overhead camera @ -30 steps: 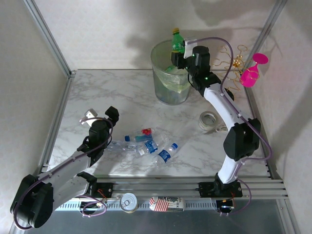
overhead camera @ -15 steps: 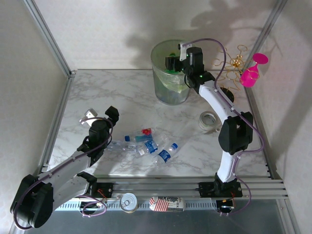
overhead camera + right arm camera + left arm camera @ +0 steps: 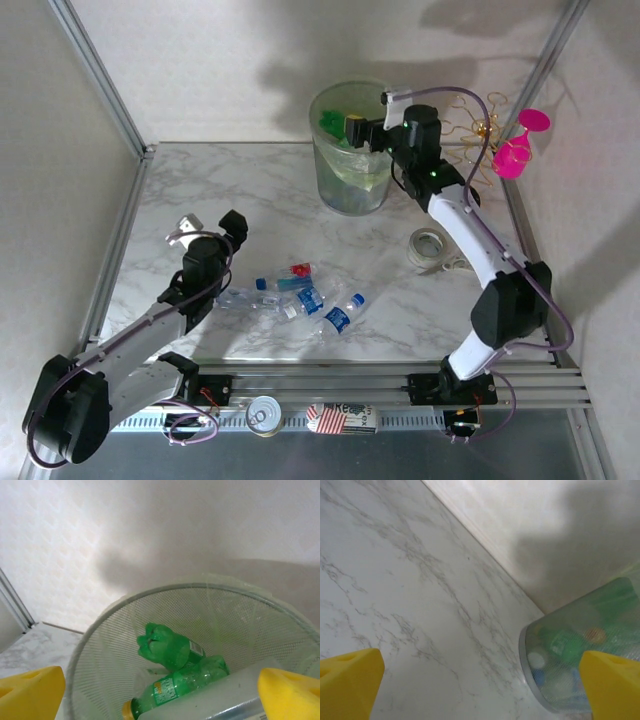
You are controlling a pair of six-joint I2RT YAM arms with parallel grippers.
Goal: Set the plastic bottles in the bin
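Observation:
The bin (image 3: 345, 190), a tall pale green translucent bucket, stands at the back of the table. My right gripper (image 3: 356, 130) hangs open over its mouth with nothing between its yellow fingertips (image 3: 31, 690). Inside the bin (image 3: 107, 655) lie two green plastic bottles (image 3: 170, 647), (image 3: 186, 684), with a clear one (image 3: 220, 704) nearer the camera. Several plastic bottles lie on the table in front: a red-capped one (image 3: 285, 281), blue-labelled ones (image 3: 305, 301), (image 3: 340, 315) and a clear one (image 3: 233, 298). My left gripper (image 3: 208, 226) is open above the table, left of them, facing the bin (image 3: 580, 650).
A pink goblet (image 3: 516, 150) and a gold wire stand (image 3: 480, 125) sit at the back right. A tape roll (image 3: 429, 247) lies beside the right arm. A silver tin can (image 3: 265, 415) and a flag-printed box (image 3: 340, 417) rest on the front rail.
My right gripper has opened over the bin and the green bottle it held has dropped inside. The right arm has swung slightly right. The left arm has barely shifted.

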